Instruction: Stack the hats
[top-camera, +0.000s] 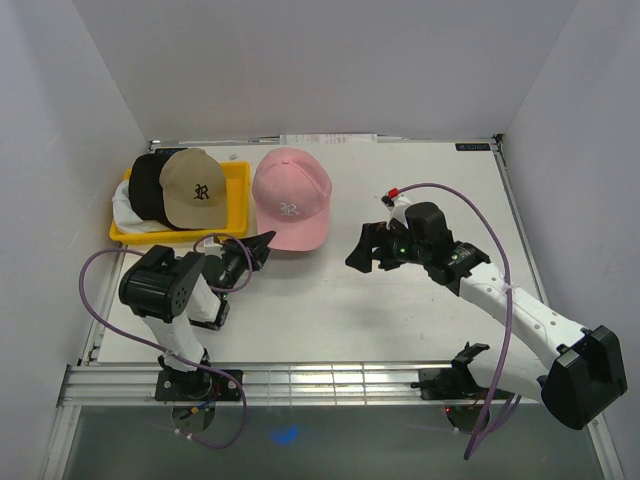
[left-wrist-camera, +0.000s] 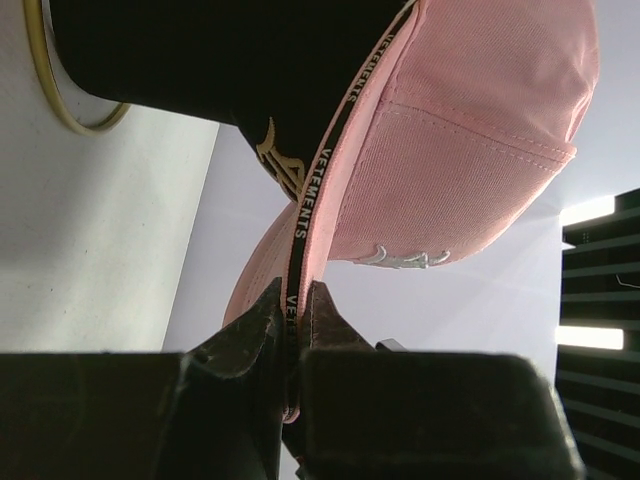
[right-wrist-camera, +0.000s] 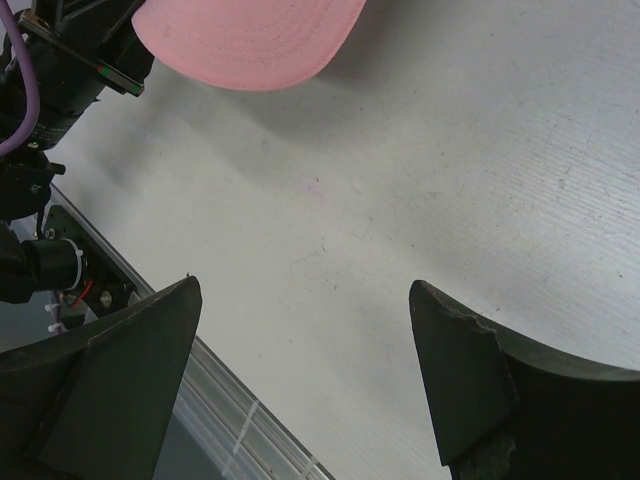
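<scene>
Evidently light and soft, pink hat (top-camera: 290, 195) clamped at its firmer rim by left gripper (left-wrist-camera: 292, 300); right gripper (right-wrist-camera: 305, 300) released

robot lab cell: bare white walls (top-camera: 330, 60), white table (top-camera: 400, 320) on aluminium rails (top-camera: 320, 382)

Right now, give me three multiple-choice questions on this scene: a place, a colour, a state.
1. Where is the tan hat? A in the yellow tray, atop the black hat; B beside that tray; C under the black hat.
2. The hat that the left gripper pinches is: A white; B pink; C black.
3. The right gripper is: A shut on a hat; B out of view; C open and empty.
Answers: A, the top view shows it there; B, it clamps the pink hat's edge; C, its jaws stand apart, holding nothing.
</scene>
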